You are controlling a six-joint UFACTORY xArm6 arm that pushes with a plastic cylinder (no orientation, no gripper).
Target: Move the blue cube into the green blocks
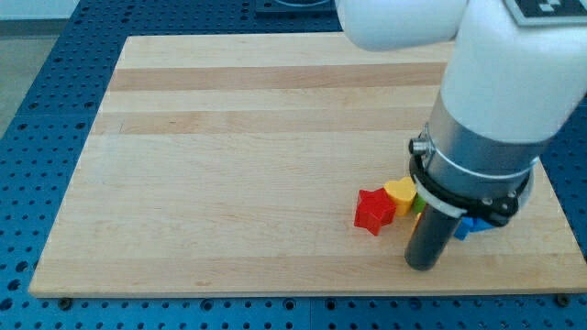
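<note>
My tip (423, 265) rests on the board near the view's bottom right, just below a tight cluster of blocks. A blue block (473, 224) shows only as a small patch to the right of the rod, mostly hidden under the arm; its shape cannot be made out. A sliver of green block (417, 203) shows just left of the rod, between the rod and a yellow block (401, 193). Other green blocks, if any, are hidden by the arm. The tip is below the green sliver and down-left of the blue patch.
A red star block (373, 211) touches the yellow block on its left. The wooden board (229, 137) lies on a blue perforated table (37, 101). The board's bottom edge runs close below the tip. The white and grey arm (495, 101) covers the board's right part.
</note>
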